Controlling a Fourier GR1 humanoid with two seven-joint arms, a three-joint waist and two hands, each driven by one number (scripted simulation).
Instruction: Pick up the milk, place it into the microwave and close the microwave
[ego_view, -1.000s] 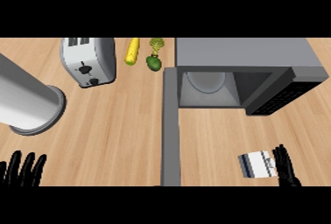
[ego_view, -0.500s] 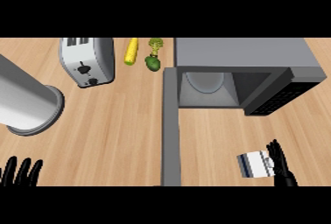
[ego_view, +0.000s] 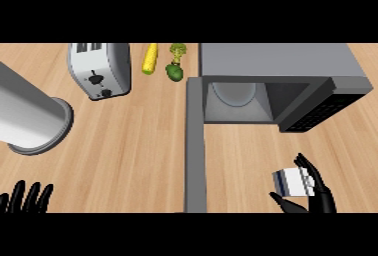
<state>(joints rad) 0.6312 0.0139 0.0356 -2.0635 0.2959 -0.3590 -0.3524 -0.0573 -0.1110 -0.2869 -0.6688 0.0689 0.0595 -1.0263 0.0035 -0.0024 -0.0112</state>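
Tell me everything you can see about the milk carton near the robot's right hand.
The milk is a small white carton with a blue-grey band on its left side. It looks like it is on the wooden counter at the lower right, in front of the open microwave and apart from it. The right hand wraps it: fingers along its right side, thumb below it.

A single head view looks steeply down on the wooden surface (ego_view: 133, 150) from above, near enough that the surface fills the frame. The far side lies at the top, where the toaster (ego_view: 100, 70) and the open microwave (ego_view: 280, 70) sit. The near side is at the bottom, where both arms enter from the lower edge.
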